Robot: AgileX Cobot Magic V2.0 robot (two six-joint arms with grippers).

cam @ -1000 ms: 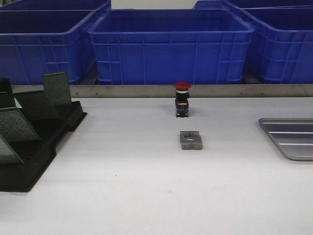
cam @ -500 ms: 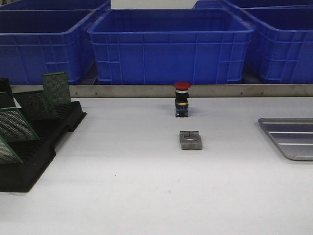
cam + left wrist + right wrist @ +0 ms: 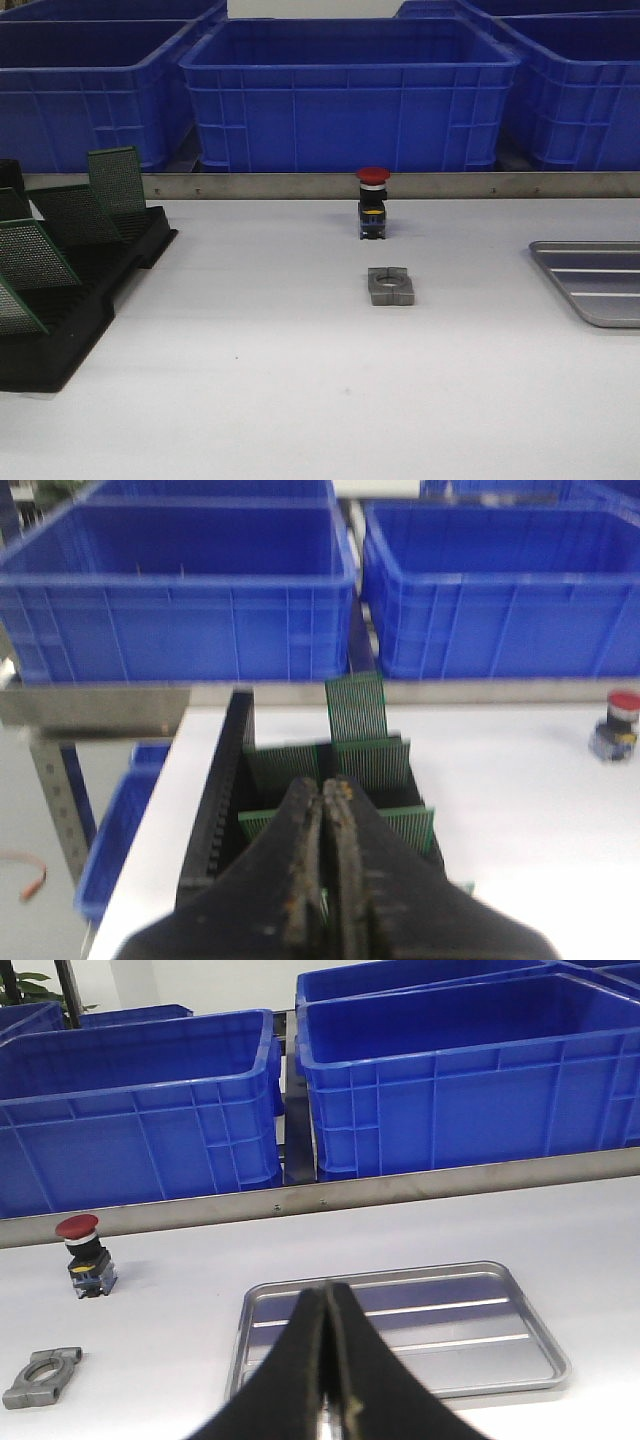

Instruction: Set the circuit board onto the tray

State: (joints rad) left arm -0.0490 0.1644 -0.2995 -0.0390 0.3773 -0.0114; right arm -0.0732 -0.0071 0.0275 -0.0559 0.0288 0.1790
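Several green circuit boards [image 3: 40,250] standing tilted in black rack [image 3: 75,320] at surface's left; silver tray [image 3: 600,280] lying flat far right, long axis left-right. Both arms' fingers pressed together, holding nothing.

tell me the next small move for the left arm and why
Probably open the left hand and ease it down toward the nearest circuit board in the black rack. Its jaws are shut and empty facing the upright boards, and the tray ahead of the right hand holds no board.
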